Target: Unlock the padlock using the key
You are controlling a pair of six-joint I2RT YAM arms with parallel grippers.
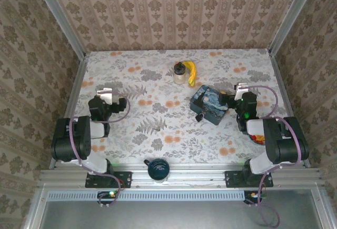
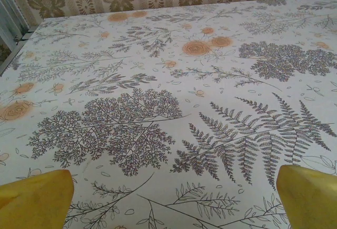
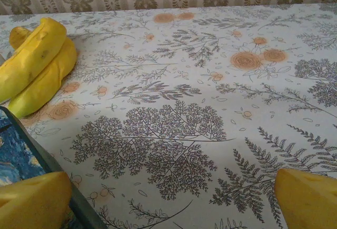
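Floral surface (image 1: 158, 129) carries a tiny dark padlock (image 1: 200, 117) against the starry tin box (image 1: 211, 105); left tool (image 1: 105, 92) and right tool (image 1: 242, 87) both gape, empty.

Matt printed tablecloth (image 1: 158, 129), glossy painted tin box (image 1: 209, 104), alu frame rails (image 1: 179, 176).

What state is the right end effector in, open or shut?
Open: the right end effector has its yellow fingers wide apart at opposite bottom corners, table between them, nothing held.
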